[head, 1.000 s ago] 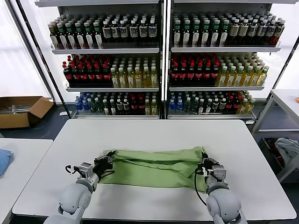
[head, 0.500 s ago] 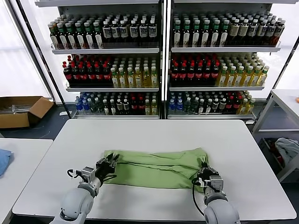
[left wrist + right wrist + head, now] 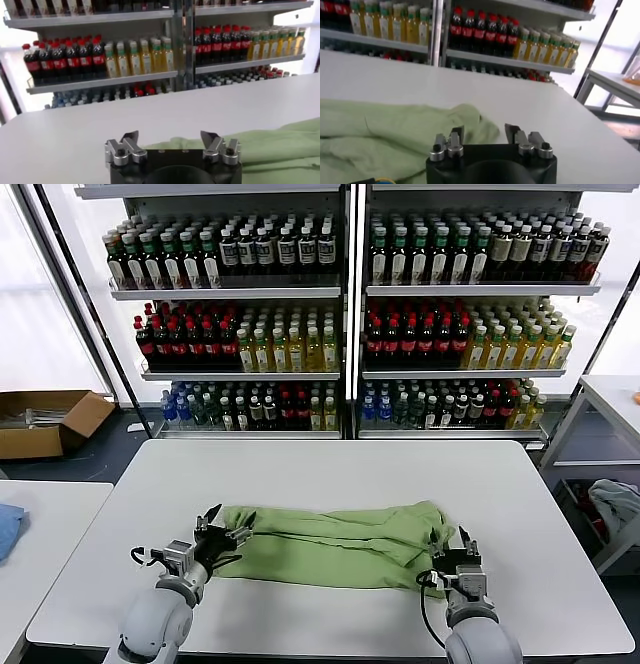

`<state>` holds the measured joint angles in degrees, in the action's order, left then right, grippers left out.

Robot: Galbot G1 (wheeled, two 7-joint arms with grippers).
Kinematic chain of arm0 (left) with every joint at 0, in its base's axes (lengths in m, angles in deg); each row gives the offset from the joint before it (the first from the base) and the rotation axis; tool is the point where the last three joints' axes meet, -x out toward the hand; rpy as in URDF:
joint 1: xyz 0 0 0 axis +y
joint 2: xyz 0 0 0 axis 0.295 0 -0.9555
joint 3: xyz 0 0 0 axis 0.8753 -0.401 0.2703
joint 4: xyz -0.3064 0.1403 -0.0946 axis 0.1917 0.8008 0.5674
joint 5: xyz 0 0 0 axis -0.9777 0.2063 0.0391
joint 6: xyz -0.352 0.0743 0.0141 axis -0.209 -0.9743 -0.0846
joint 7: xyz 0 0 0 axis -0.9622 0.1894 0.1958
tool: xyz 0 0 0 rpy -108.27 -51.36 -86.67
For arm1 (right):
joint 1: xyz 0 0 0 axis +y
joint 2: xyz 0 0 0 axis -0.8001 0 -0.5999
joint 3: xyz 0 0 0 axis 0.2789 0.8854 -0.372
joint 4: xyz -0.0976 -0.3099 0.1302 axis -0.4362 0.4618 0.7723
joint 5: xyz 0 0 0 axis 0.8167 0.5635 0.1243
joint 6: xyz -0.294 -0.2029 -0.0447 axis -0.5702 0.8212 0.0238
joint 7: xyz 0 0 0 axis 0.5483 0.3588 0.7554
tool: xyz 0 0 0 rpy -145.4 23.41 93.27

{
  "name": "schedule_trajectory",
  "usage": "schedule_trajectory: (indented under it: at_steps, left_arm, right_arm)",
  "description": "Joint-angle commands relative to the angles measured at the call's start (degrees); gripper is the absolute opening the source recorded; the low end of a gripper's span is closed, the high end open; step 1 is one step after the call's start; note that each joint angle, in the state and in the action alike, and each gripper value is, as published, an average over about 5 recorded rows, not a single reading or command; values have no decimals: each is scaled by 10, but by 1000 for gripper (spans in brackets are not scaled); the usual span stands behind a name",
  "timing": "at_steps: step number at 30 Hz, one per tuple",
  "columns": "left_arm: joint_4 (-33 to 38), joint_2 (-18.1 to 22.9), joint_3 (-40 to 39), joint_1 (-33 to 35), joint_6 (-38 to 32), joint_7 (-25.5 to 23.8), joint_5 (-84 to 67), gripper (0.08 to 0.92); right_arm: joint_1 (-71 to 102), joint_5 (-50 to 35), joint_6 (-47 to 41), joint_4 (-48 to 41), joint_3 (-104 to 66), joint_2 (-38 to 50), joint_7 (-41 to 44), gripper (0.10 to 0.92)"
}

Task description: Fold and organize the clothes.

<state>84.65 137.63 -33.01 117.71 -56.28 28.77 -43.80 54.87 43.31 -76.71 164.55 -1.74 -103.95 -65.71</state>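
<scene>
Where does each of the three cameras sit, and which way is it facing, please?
Head view: above, looking forward and down at the green shirt, both arms showing.
Left wrist view: behind the open left gripper, facing the bottle shelves.
Right wrist view: behind the open right gripper, facing shelves too.
All share the shirt and white table.

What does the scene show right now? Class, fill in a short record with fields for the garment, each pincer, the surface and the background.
garment: green shirt, folded into a long band, lying flat
left pincer: open, at the shirt's left end, holding nothing
right pincer: open, at the shirt's right end, holding nothing
surface: white table
background: shelves of bottles
</scene>
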Motion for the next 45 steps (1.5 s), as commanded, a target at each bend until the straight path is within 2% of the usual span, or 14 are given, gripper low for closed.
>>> schedule_trajectory:
  at_steps: [1,5,17,20,37,42,45]
  left_arm:
    - [-1,44,8,8,25,27,-19,813]
    - [-16,56,9,0,32,38,-42,822]
    - [-57,54,17,-11,43,43,-54,809]
    - [-61,55,17,-10,43,39,-54,750]
    - [-64,51,24,-9,26,30,-51,259]
    - [-53,24,53,-5,15,29,-54,129]
    - [-44,-24,91,-5,12,29,-68,106]
  right_arm:
    - [22,-22,5,112,-5,11,-2,728]
    - [30,-21,6,118,-3,9,-1,808]
    - [45,-20,7,123,-2,12,-1,823]
    - [45,-20,7,124,-3,10,-1,823]
    - [43,-23,7,127,-11,18,-4,823]
    - [29,-28,2,127,-12,25,-9,823]
    - [20,-30,-2,124,-9,27,-10,823]
